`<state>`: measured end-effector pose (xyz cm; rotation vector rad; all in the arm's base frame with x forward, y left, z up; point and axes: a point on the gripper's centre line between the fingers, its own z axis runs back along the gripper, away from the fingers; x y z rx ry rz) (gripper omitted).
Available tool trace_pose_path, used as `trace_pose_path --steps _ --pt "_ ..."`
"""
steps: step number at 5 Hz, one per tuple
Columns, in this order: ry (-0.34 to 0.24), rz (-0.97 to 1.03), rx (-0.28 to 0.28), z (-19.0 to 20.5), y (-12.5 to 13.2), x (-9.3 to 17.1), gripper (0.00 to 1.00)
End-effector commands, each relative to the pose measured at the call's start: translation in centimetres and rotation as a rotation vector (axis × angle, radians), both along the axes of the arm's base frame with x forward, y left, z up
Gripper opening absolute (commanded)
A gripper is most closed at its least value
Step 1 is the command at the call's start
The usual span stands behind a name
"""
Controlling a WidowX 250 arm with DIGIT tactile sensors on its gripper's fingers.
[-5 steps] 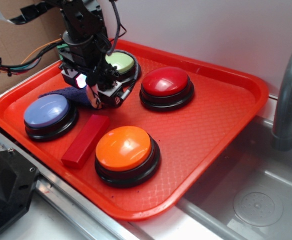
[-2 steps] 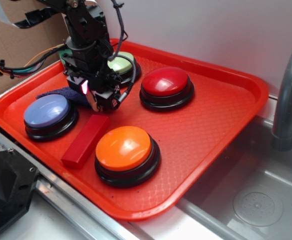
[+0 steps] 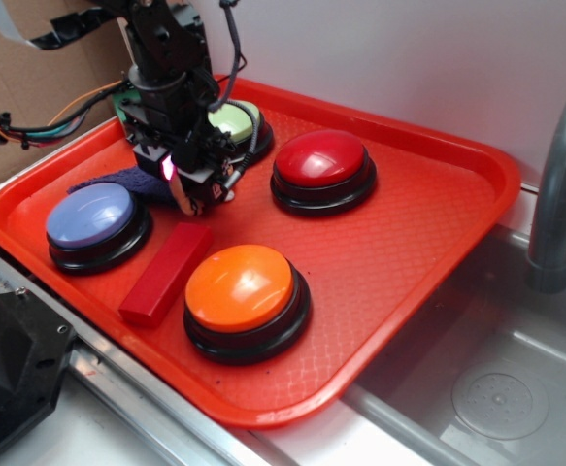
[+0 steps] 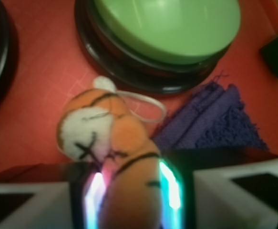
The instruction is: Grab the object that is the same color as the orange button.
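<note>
The claw pinches the toy tiger by its body, seemingly just above the red tray. It hangs beside the purple cloth and green button, well apart from the orange button.

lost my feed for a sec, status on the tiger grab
Claw shut on plush tiger. Tiger beside purple cloth, in front of green button. Nothing in the way.
</note>
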<state>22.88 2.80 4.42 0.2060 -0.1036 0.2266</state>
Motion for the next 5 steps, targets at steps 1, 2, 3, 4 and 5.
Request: trace_pose_path --steps 1,2,3,4,5 --pt "-0.075 0.054 -0.071 7.5 2.8 0.8 0.0" --pt "-0.093 0.064 -0.108 11.2 3.9 0.7 0.0" --pt "-0.142 0.074 -0.159 14.5 5.3 0.4 0.0" --pt "-0.188 0.079 -0.18 16.3 5.6 0.0 0.0" --pt "-0.172 0.052 -0.153 16.3 5.0 0.4 0.0"
